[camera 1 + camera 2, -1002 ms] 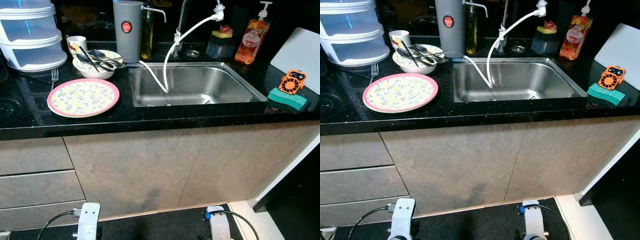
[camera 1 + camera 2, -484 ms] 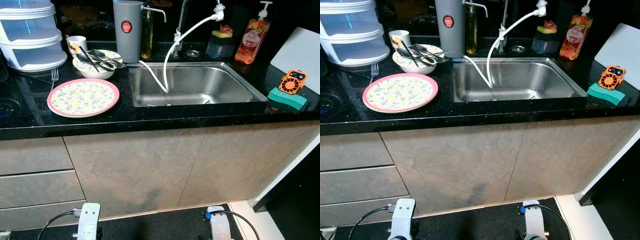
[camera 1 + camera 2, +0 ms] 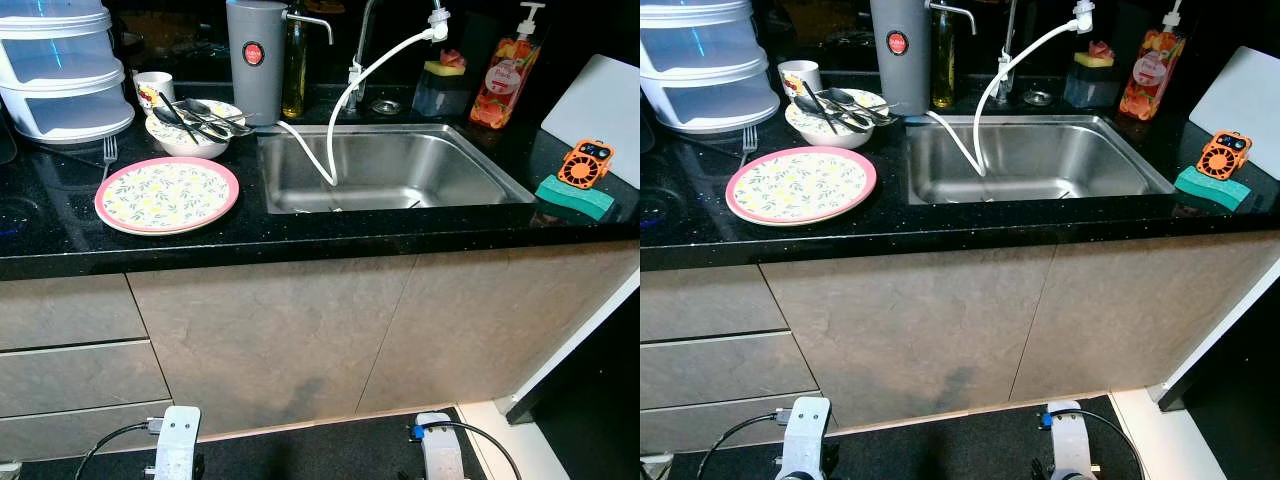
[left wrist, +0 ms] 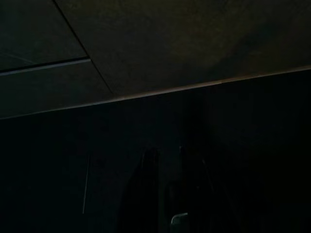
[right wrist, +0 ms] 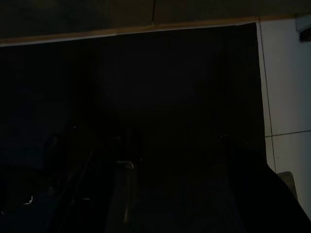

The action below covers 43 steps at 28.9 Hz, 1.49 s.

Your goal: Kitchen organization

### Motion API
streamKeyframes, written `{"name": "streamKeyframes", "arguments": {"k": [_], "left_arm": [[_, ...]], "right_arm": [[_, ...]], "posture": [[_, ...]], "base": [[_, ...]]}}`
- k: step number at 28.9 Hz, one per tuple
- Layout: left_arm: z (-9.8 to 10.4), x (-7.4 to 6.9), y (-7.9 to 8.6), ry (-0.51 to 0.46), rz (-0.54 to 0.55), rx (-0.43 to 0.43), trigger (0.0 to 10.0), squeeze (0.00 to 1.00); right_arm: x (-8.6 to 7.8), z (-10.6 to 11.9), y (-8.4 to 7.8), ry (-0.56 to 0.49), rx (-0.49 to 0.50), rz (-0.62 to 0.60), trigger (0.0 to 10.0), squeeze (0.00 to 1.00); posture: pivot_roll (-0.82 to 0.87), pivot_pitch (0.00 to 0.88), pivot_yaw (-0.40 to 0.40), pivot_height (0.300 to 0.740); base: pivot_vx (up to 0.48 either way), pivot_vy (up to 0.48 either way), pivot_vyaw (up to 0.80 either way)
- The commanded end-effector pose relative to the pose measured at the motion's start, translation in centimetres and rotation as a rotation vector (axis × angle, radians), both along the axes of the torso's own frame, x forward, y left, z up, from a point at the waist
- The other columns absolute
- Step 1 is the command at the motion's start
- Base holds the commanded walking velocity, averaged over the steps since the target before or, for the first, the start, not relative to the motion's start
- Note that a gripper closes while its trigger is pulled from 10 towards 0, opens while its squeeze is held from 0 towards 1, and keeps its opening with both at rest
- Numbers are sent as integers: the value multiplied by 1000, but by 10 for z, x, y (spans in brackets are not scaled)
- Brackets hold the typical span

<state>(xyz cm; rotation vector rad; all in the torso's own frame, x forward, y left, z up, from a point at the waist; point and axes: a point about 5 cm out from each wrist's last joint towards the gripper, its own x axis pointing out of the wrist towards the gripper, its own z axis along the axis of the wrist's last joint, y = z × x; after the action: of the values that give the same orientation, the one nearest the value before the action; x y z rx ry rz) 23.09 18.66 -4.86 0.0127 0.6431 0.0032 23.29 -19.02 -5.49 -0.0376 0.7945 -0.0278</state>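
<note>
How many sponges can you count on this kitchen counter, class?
2: a green sponge under the orange gadget right of the sink, a yellow sponge behind the sink. Others may be hidden.

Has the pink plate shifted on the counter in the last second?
No. The pink plate sits at the same spot left of the sink, below the bowl.

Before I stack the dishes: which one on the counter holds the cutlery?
The white bowl behind the pink-rimmed plate; spoons lie across it. The plate is bare, and a lone fork lies on the counter beside it.
</note>
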Motion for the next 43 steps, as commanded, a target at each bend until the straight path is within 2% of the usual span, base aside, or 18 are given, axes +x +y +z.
{"name": "streamKeyframes", "arguments": {"k": [1,8,15,22,28,43], "left_arm": [[-4,-6,7,34,10,15,10000,0],[-6,-8,6,40,9,16,10000,0],[-5,-7,4,40,5,15,10000,0],[-6,-8,6,40,10,18,10000,0],[-6,-8,4,37,10,14,10000,0],[-6,-8,3,36,18,7,10000,0]], "right_arm": [[-6,-4,-3,36,7,-17,10000,0],[-4,-3,-3,33,7,-17,10000,0],[7,6,-16,23,-5,-30,10000,0],[-1,-1,-5,30,5,-20,10000,0],[6,4,-10,24,2,-23,10000,0],[7,5,-10,24,0,-19,10000,0]], "posture": [[13,121,-34,740],[8,108,-34,740],[15,106,-30,740],[17,87,-34,740],[15,78,-35,740],[14,69,-42,740]], "base": [[0,0,0],[0,0,0],[0,0,0],[0,0,0],[0,0,0],[0,0,0]]}}
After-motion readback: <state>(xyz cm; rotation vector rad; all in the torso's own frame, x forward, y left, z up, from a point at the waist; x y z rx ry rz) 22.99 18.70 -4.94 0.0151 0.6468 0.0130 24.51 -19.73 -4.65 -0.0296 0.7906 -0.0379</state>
